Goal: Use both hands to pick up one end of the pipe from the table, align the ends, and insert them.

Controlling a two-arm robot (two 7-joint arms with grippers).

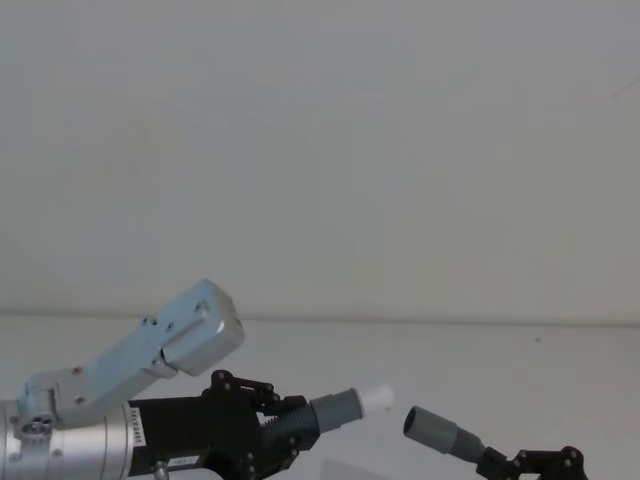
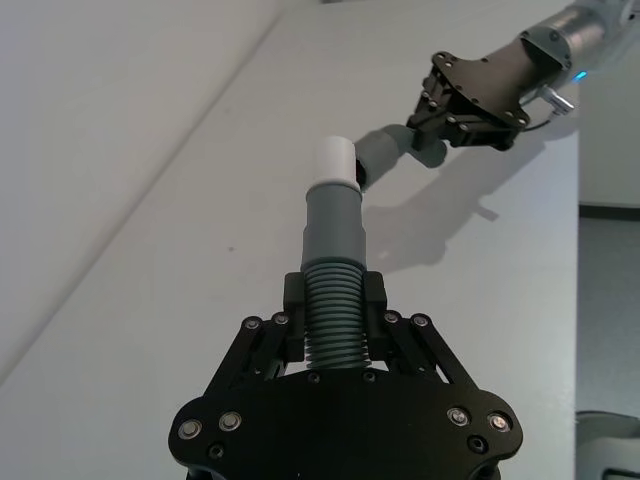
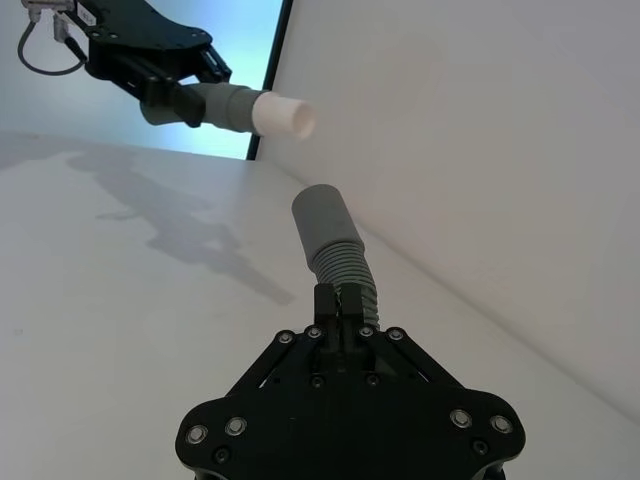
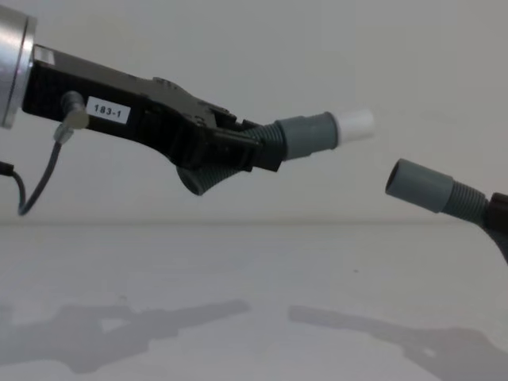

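Mid-frame above the table [image 4: 238, 317], the left tool [image 4: 258, 151], clamped on one pipe piece [image 4: 305, 133], points its white stub [image 4: 355, 125] rightward, apart from and higher than the cuff mouth [image 4: 394, 178] of the other piece [image 4: 464, 198], gripped by the right tool [image 3: 340, 305].

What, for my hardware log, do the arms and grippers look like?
The left gripper and right gripper are black plastic linkages with silver screws on broad black bases. The left arm is a silver cylinder, with a white "183-1" label and thin dark cable.
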